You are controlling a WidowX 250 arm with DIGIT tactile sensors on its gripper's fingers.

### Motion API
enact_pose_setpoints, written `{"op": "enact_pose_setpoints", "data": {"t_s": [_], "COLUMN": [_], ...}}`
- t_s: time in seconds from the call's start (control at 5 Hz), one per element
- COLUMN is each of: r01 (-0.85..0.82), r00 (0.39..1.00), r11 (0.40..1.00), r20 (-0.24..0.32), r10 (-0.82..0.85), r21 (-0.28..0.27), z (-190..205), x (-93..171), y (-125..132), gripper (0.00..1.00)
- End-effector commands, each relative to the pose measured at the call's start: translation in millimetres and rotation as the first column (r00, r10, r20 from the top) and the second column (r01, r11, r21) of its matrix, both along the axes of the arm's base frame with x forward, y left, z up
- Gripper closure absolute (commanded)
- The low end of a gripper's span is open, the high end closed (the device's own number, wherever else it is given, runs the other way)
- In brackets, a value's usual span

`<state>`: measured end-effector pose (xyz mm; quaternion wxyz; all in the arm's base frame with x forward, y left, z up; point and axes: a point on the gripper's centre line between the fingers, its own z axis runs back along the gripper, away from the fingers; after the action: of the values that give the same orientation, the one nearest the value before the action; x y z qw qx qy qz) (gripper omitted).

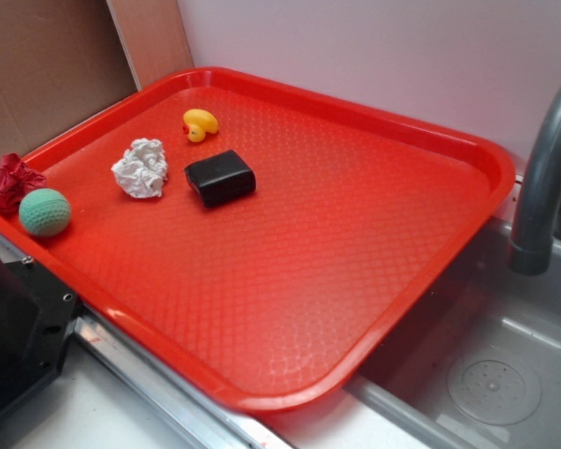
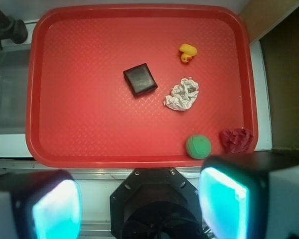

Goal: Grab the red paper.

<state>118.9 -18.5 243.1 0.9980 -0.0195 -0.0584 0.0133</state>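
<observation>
A big red tray [image 1: 374, 281] fills most of both views, lying across a grey sink [image 1: 505, 374] with a dark curved faucet [image 1: 542, 178] at its side. In the wrist view the gripper [image 2: 139, 204] hangs over the tray's near edge, its two glowing fingers [image 2: 222, 201] spread wide apart with nothing between them. A black block [image 2: 140, 79] lies near the tray's middle, with a white paper wad [image 2: 182, 94] just beside it. A green ball [image 2: 198, 147] sits near the tray's corner. The red paper [image 2: 236, 140] lies on the tray's rim at that corner, close beside the ball. A small yellow duck [image 2: 187, 52] sits apart, beyond the white wad.
</observation>
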Motion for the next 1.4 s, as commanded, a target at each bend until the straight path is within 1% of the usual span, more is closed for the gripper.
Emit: {"op": "enact_pose_setpoints", "data": {"t_s": [0.0, 0.2, 0.4, 0.6, 0.8, 1.0, 1.2], "r01": [0.000, -0.243, -0.471, -0.548, -0.504, -0.429, -0.362], "r00": [1.000, 0.968, 0.876, 0.830, 0.860, 0.902, 0.932], "r11": [1.000, 0.965, 0.870, 0.816, 0.835, 0.889, 0.931], "r20": [0.000, -0.033, -0.035, -0.008, 0.038, 0.036, -0.010], "r10": [0.000, 0.247, 0.480, 0.558, 0.509, 0.429, 0.363], "r21": [0.000, 0.103, 0.145, 0.183, 0.220, 0.163, 0.055], "z": [0, -48, -75, -99, -121, -149, -186], "x": [0, 11, 6, -5, -18, -12, 14], "y": [0, 50, 103, 137, 155, 165, 153], "gripper": [0.00, 0.00, 0.00, 0.00, 0.00, 0.00, 0.00]}}
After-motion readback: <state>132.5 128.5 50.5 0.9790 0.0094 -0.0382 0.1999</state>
